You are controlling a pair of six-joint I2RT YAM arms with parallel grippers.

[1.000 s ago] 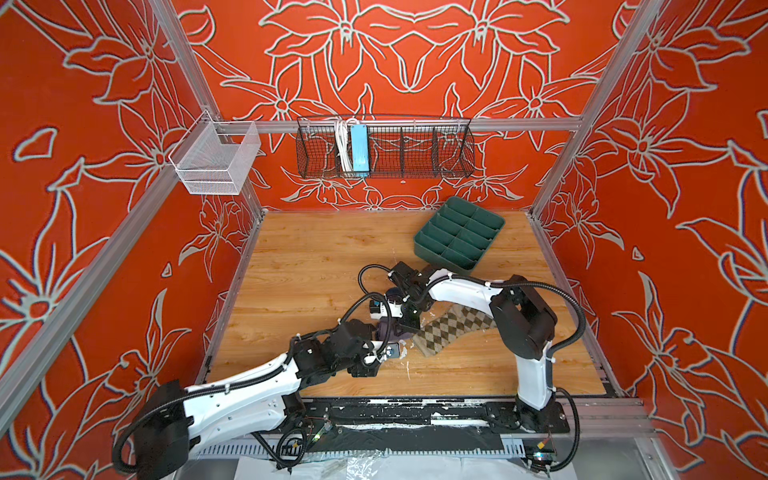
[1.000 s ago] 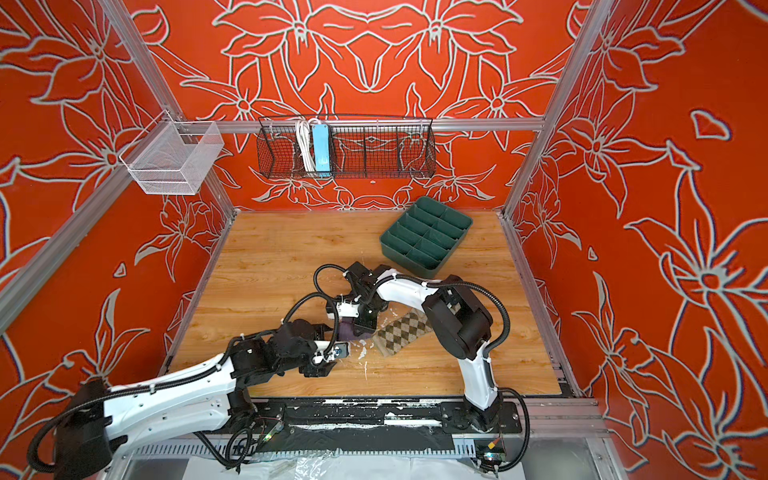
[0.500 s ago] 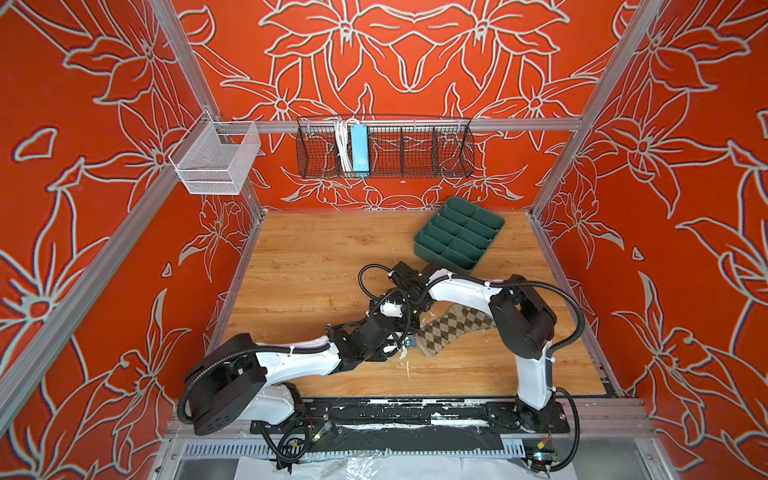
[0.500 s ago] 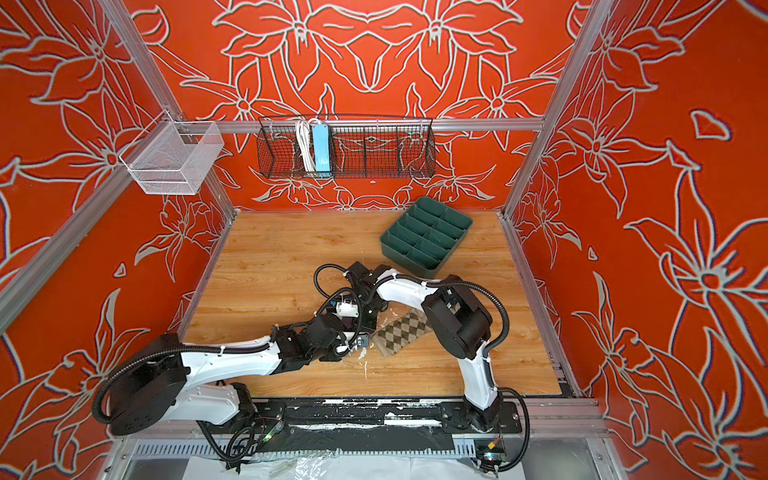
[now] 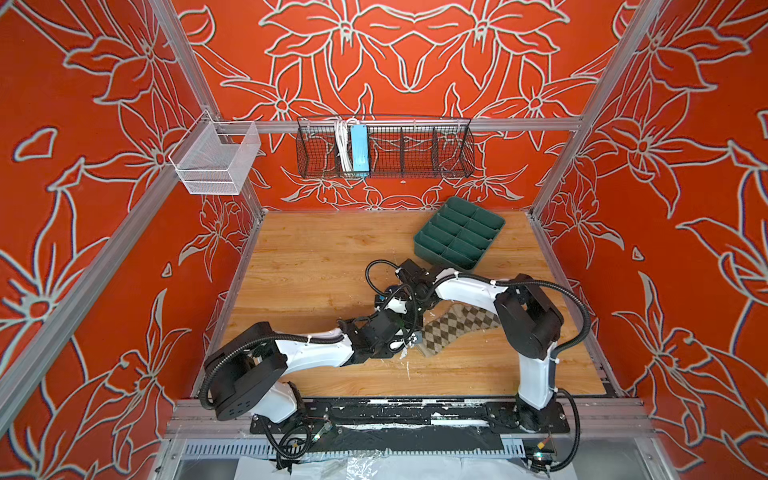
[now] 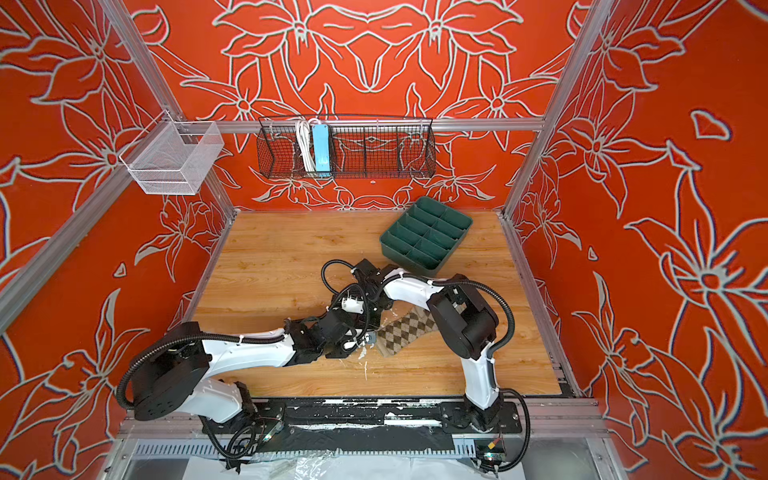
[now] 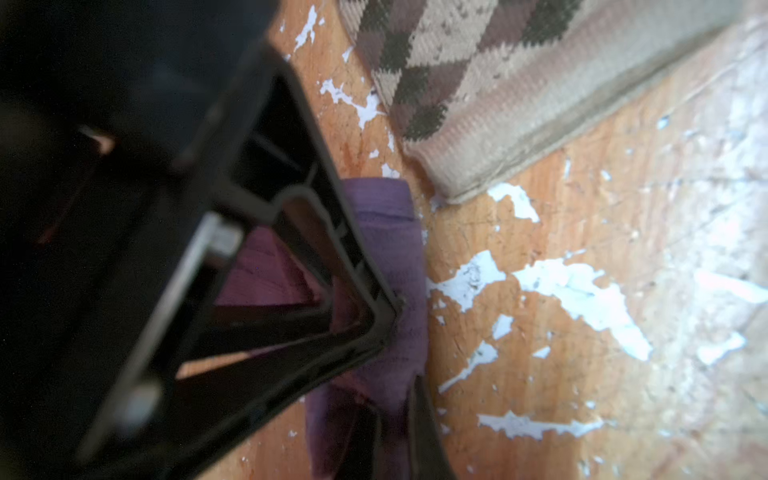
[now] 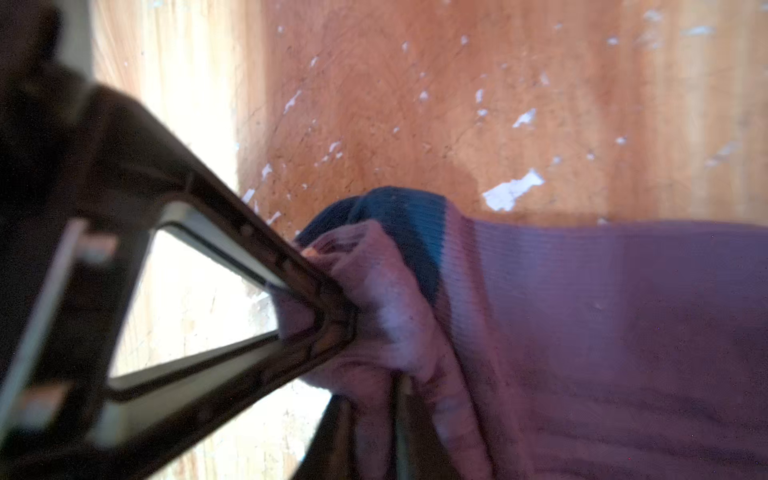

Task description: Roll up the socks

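Enclosed work cell with red walls (image 5: 104, 249) carrying a pale floral line pattern, framed by aluminium posts. The floor of the cell is a wood-grain table (image 5: 316, 266). Its veneer is worn near the front, where white chipped patches (image 7: 582, 295) show through. On the back rail hang a black wire basket (image 5: 415, 151) holding a blue power strip (image 5: 359, 149) with a white cable, and, at the left corner, a white mesh basket (image 5: 216, 162). A green compartment tray (image 5: 446, 262) sits at the back right, set at an angle.

The argyle sock (image 5: 453, 328) lies flat at front centre-right, partly under the right arm in both top views. The purple sock (image 7: 386, 232) lies just beside its cuff end, hidden beneath the two wrists in the top views and seen only by the wrist cameras.

The left gripper (image 7: 401, 357) is clenched on a fold of purple fabric. The right gripper (image 8: 374, 361) stands at the dark blue end, its jaws close together with bunched purple cloth caught between them.
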